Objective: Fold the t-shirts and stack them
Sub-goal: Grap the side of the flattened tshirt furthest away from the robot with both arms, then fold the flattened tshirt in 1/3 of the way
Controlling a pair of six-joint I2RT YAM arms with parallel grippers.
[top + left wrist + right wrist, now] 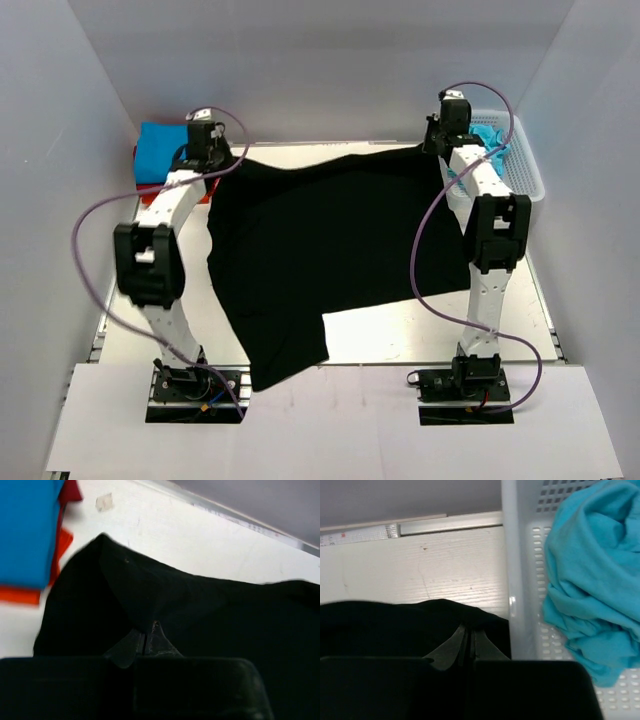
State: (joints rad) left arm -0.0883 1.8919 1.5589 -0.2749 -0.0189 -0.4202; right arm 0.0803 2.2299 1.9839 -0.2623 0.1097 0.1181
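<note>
A black t-shirt (pixel 330 240) lies spread over the middle of the white table, its far edge lifted between the two arms. My left gripper (pixel 222 165) is shut on its far left corner; in the left wrist view (pixel 146 630) the cloth bunches at the tips. My right gripper (pixel 436 150) is shut on the far right corner, which shows pinched in the right wrist view (pixel 469 629). A folded bright blue t-shirt (pixel 160 150) lies on a red one (pixel 190 192) at the far left. A turquoise t-shirt (pixel 592 580) is crumpled in the basket.
A white plastic lattice basket (pixel 530 170) stands at the far right, its wall (pixel 520 570) right beside my right gripper. The grey walls close in on both sides and at the back. The black shirt's lower flap hangs toward the left arm's base (pixel 195 385).
</note>
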